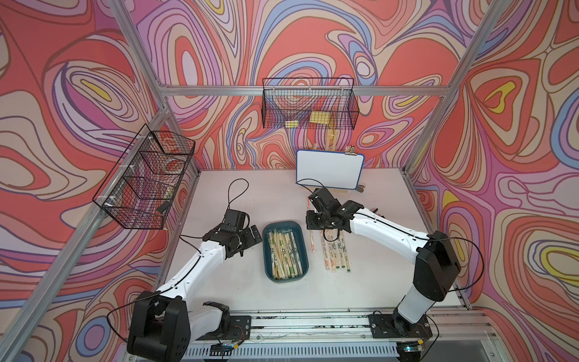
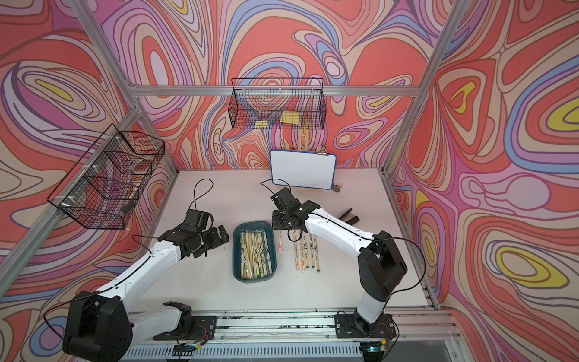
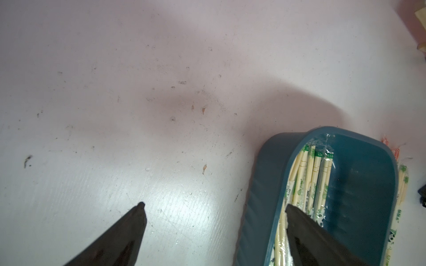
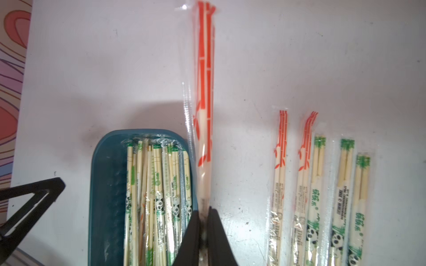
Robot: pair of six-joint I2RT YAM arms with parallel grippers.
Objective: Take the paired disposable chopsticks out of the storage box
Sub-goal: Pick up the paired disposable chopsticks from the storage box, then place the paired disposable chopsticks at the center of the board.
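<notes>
Left gripper (image 3: 214, 205): jaws wide apart, empty, just left of the storage box (image 1: 282, 225), with both fingers clear of its rim. Storage box: many paired disposable chopsticks (image 1: 285, 254) remain inside. Right gripper (image 4: 204, 211): jaws clamped on one orange-printed pair (image 4: 205, 92), just right of the box wall. Further right of the box: five removed pairs (image 1: 335, 254) lie in a row on the table (image 1: 250, 194). Progress estimate: early stage; most of the stock is left to remove

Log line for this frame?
right gripper: shut on orange-printed chopstick pair, outside storage box | left gripper: open, empty | boxed pairs: many remain | table: row of pairs
</notes>
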